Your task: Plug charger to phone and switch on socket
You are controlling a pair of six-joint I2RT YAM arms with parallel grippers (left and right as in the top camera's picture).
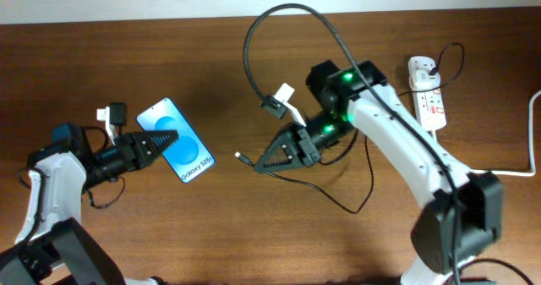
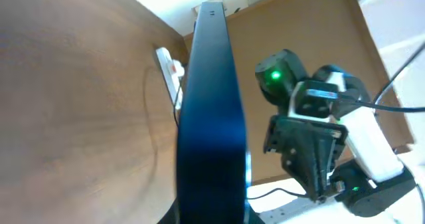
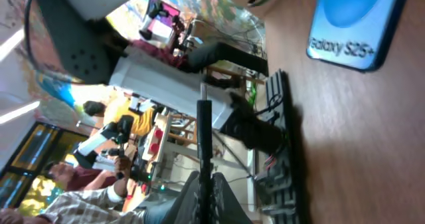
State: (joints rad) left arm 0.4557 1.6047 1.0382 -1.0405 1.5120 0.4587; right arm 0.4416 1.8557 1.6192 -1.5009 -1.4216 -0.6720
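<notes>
Black and wedge-shaped, the left gripper (image 1: 166, 139) is raised well above the left part of the desk (image 1: 169, 48), its jaws pinching the phone (image 1: 188, 154) by one long side. Its wrist camera looks straight along the slim dark edge. I judge the phone is steadied this way so that its lettered short end points across at the other arm. The blue screen is lit and faces up. The phone is held well clear of the wood.

Toward the middle, the right gripper (image 1: 260, 166) has its jaws pressed together on the charger (image 1: 254, 44) a little behind the connector tip (image 1: 240, 158), which pokes out toward the phone. Such a short hold probably keeps the tip stiff enough to aim. A strip of bare wood separates tip and phone, so they are near but apart and the plugging is not yet done.

Farther back, the wrist camera's cable rises in a wide loop over the right arm, and the thin charging cable trails on the desk beneath that arm. Either stretch could drag or catch as the tip goes forward.

Farthest off, at the right rear, lies the socket (image 1: 428, 99), with its thick white cord (image 1: 507, 171) running off the side. It is well apart from both grippers, and I cannot tell how its switch stands. With both arms occupied, one would have to let go before reaching it.
</notes>
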